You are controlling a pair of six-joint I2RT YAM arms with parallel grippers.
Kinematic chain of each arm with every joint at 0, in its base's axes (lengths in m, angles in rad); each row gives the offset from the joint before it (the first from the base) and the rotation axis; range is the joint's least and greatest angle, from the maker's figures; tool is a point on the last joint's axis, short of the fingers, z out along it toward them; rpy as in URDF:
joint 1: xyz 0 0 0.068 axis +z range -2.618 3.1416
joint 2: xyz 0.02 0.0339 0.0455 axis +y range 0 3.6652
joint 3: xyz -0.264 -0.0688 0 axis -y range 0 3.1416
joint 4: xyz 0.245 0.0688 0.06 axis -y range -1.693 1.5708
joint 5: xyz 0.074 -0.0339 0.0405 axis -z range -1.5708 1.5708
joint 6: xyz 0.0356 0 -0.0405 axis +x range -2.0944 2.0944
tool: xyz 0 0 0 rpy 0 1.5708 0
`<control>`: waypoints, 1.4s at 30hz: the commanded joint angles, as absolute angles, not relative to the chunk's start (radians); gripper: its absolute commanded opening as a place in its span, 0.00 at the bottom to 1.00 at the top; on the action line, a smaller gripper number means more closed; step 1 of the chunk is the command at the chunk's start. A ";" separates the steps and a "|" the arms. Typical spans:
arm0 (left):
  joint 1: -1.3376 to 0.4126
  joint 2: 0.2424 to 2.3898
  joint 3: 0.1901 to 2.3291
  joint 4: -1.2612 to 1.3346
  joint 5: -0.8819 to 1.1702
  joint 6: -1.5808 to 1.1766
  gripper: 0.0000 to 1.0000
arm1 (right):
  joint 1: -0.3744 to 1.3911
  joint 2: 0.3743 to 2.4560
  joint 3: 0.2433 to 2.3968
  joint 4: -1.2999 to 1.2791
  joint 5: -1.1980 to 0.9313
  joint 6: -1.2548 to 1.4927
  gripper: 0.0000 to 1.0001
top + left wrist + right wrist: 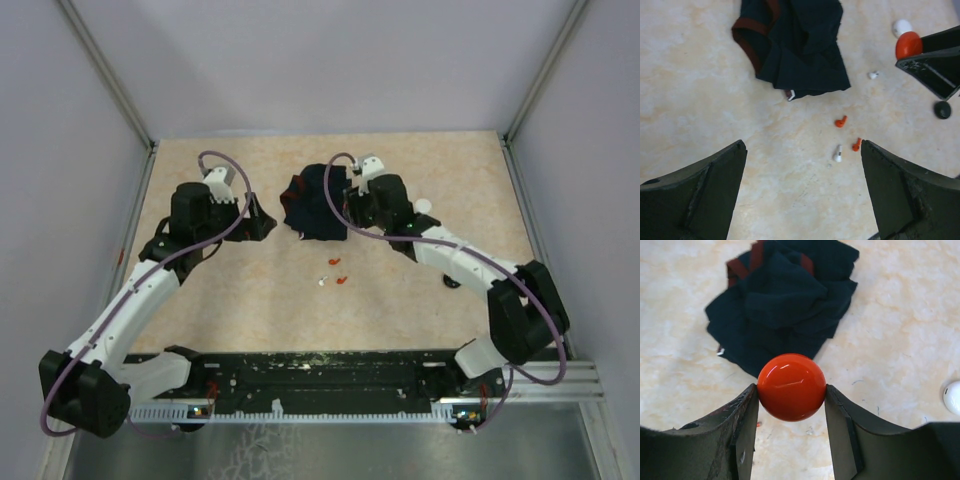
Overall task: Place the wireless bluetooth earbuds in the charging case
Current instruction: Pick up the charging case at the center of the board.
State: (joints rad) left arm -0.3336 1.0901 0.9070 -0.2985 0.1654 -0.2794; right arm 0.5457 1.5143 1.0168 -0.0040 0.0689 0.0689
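Note:
Two tiny red earbuds point(840, 121) point(856, 144) and a white earbud point(838, 153) lie on the table just ahead of my open, empty left gripper point(802, 144). In the top view they lie in mid-table point(334, 263). Another white earbud point(873, 75) lies further off, beside the cloth. My right gripper point(791, 387) is shut on a round glossy red charging case point(791, 386) and holds it above the table near the cloth's edge. The case also shows in the left wrist view point(909, 45). In the top view the left gripper point(266, 225) and right gripper point(355, 208) flank the cloth.
A crumpled dark navy cloth with red trim point(315, 205) lies at mid-table point(785, 295); a small white-and-red piece point(790, 95) peeks from under its edge. A round white case point(902, 27) and a round black disc point(942, 109) lie near the right arm.

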 commanded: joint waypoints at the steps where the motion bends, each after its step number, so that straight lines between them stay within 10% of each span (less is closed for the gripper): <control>1: -0.328 1.076 0.955 -0.190 0.351 -0.382 1.00 | 0.605 1.386 0.967 0.103 0.078 0.042 0.42; 42: -0.464 1.216 0.901 0.139 0.582 -0.687 0.62 | 0.877 1.203 0.756 0.534 0.008 -0.098 0.41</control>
